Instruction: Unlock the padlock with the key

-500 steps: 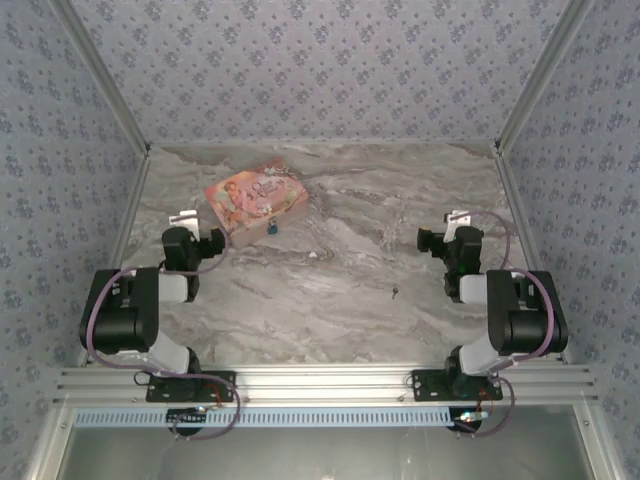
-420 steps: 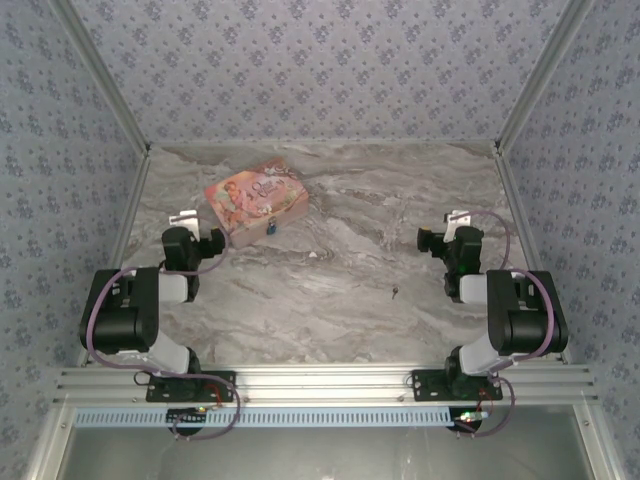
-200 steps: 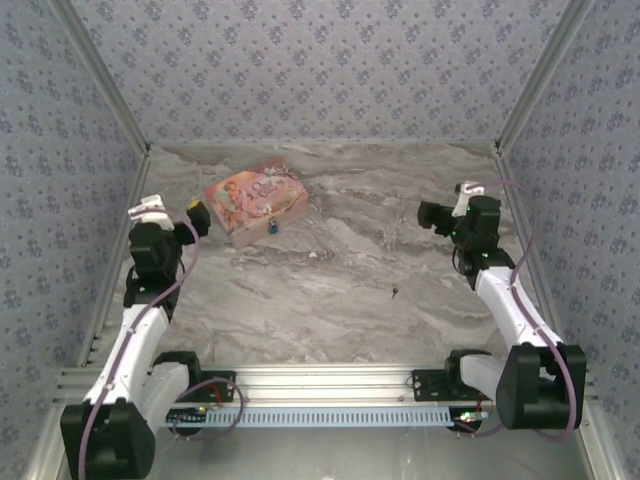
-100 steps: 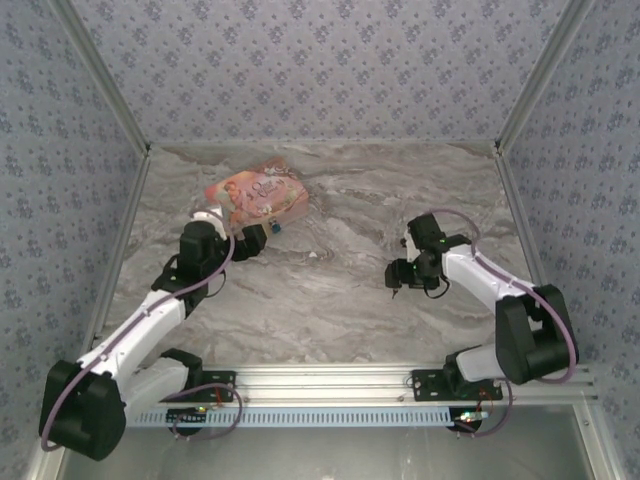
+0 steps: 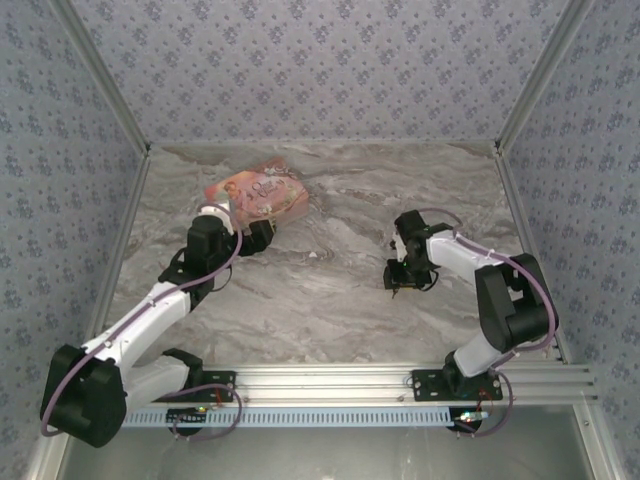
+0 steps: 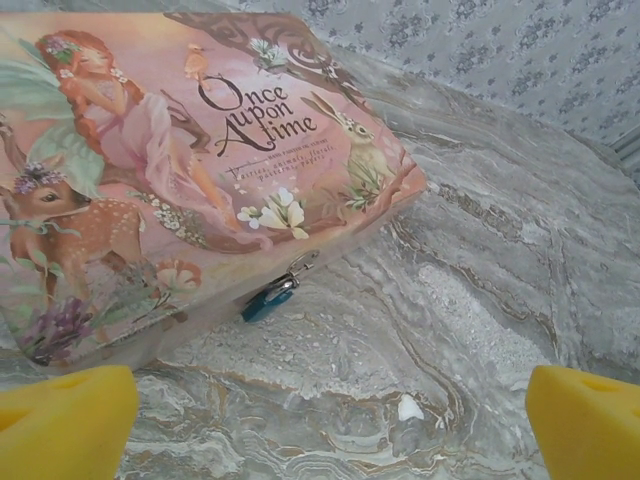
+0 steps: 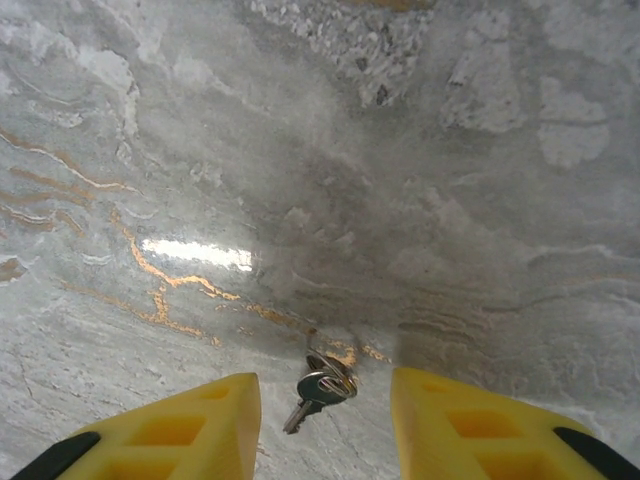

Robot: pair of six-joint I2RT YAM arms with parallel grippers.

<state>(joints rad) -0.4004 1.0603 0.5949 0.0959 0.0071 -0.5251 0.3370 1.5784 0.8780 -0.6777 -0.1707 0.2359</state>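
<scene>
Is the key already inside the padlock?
No, the key lies alone on the table, between the open fingers of the right gripper.

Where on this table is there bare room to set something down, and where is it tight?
Bare marble: the broad middle of the table between the left gripper and the right gripper, and the far right corner. Crowded: far left, where the pink box, the padlock at its edge and the left gripper cluster; also around the key.
</scene>
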